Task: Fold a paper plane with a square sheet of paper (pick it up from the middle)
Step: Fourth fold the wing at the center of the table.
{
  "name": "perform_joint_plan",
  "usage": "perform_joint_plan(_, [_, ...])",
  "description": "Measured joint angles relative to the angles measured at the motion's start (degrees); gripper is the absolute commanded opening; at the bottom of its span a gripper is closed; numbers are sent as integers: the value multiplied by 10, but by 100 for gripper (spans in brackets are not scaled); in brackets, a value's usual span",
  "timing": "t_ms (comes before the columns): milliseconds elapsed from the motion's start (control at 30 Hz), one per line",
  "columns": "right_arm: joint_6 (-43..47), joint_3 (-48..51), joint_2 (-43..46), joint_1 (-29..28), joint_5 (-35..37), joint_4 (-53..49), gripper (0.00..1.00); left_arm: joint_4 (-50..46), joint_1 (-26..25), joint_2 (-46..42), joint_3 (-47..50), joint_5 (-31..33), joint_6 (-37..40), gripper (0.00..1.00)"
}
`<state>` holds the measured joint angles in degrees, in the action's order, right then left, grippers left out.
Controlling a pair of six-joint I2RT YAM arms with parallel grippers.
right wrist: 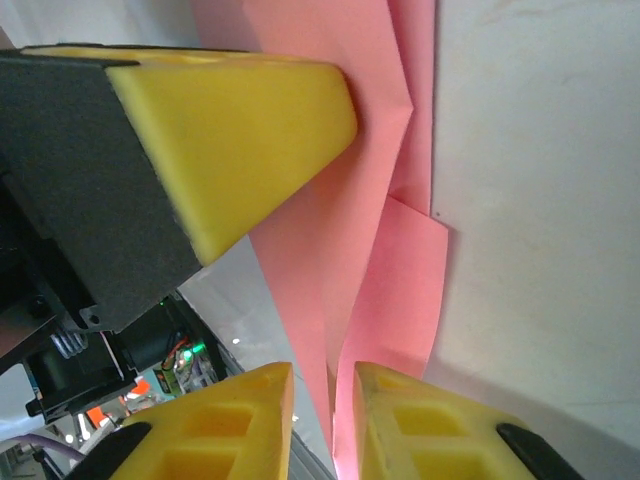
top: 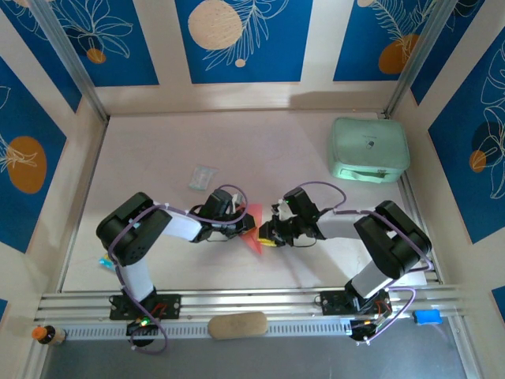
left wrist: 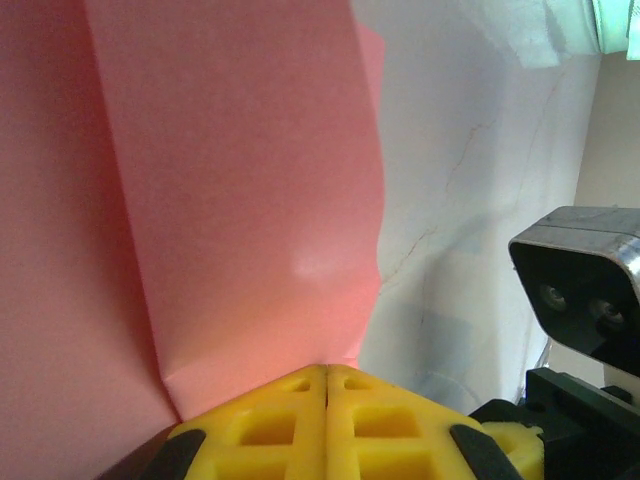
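Salmon-pink paper sheet [top: 254, 235], partly folded, mid-table between arms. Left gripper [left wrist: 327, 372] at its 9 o'clock, clamped on fold, likely anchoring it. Right gripper [right wrist: 323, 372] at 3 o'clock, jaws slightly apart astride crease, probably to press it.

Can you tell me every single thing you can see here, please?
paper: one, salmon-pink, partly folded, mid-table between the grippers
case: one, mint-green, far right corner
packet: one, clear, left of centre
pad: one, tan, front edge, centre
bottle: one, small, orange-capped, near left corner
left gripper: one, yellow fingers, shut on the paper
right gripper: one, yellow fingers, slightly apart around the paper
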<state>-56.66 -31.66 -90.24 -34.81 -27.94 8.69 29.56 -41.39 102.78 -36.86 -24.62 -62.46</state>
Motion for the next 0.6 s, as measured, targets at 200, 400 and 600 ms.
perform_joint_plan(200, [-7,17,-7,-3,-8,16,12,0,0,0,0,0,0,4])
perform_joint_plan(400, [-11,40,-12,-11,-8,39,9,2,0,0,2,0,0,4])
perform_joint_plan(600, [-13,45,-18,-12,-14,55,8,9,0,0,4,0,0,4])
